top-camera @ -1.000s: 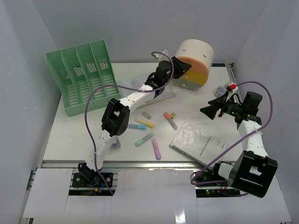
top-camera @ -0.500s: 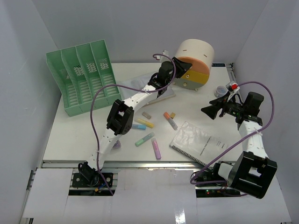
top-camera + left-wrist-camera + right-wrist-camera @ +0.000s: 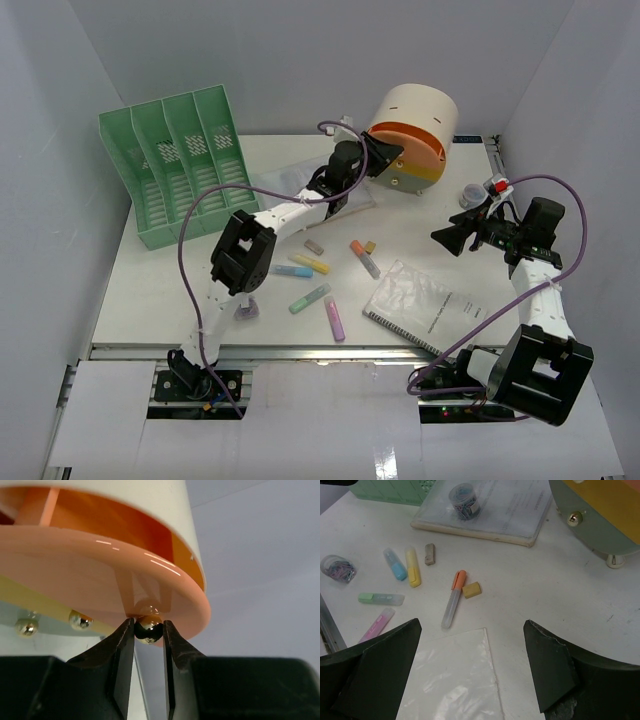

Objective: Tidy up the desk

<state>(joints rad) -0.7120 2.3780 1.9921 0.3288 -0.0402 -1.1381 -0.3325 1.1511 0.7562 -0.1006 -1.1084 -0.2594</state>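
A: Checking the left arm: what changed over that last second?
B: The left gripper (image 3: 148, 632) narrowed its fingers onto the brass knob (image 3: 148, 628) of the orange drawer (image 3: 410, 140). In the wrist view both fingers pressed the knob's sides, so it was clamped, not just bracketed.
A: Drawer moved?
B: Yes. A second earlier the orange front sat close in against the round white organizer (image 3: 420, 105). Now it stood out from the shell toward the near left, and the wrist view looked up into the gap under the white wall.
A: Fully open?
B: Couldn't tell. The left wrist view showed only part of the inside.
A: Right arm?
B: The right gripper (image 3: 450, 232) hadn't moved. Its fingers were wide apart with nothing in them, hovering over the right side of the desk (image 3: 440, 225).
A: Desk state?
B: The desk was the big white top under everything, and it was still cluttered. Highlighters (image 3: 310, 298) lay scattered near centre, with the spiral notebook (image 3: 425, 310) to their right. One jar of clips (image 3: 465, 500) sat on the board (image 3: 485, 517) by the organizer, and another jar (image 3: 337, 567) sat near left of the pens. The green file rack (image 3: 180, 170) stood at far left.
A: What did that mean for the task?
B: My read: opening storage was the step in hand, and sorting hadn't begun. An open drawer gave the small stuff somewhere to go. The risk was the round knob slipping from the fingers if the pull ran off the drawer's path.
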